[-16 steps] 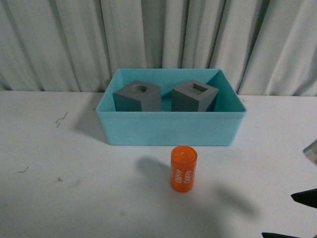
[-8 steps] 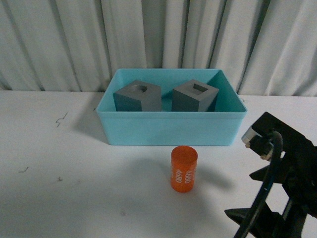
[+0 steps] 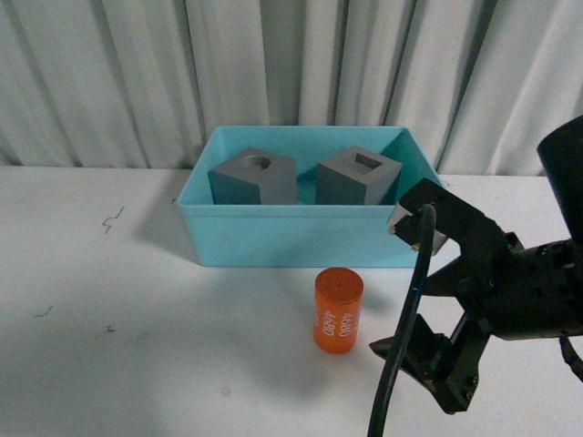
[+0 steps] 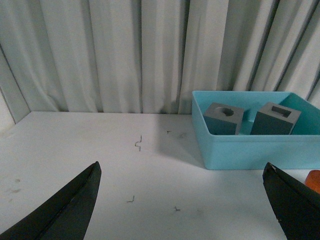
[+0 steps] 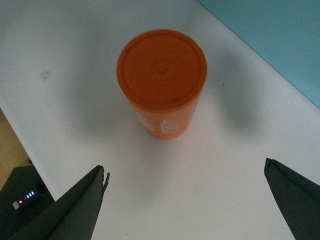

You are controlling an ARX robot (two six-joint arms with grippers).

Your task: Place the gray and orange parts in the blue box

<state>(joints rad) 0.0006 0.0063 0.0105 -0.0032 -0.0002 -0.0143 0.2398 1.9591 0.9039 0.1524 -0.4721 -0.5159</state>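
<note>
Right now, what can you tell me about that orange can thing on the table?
It is a small orange cylinder with a smooth, plastic-looking skin and a flat round top. White "4680" is printed on its side. It stands upright on the white table, just in front of the blue box and not touching it. Only the table touches it. The right gripper hangs open near it, fingers apart from it.

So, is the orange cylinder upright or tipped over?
Upright: the orange cylinder printed 4680 stands on end on the white table, outside the turquoise plastic bin.
</note>
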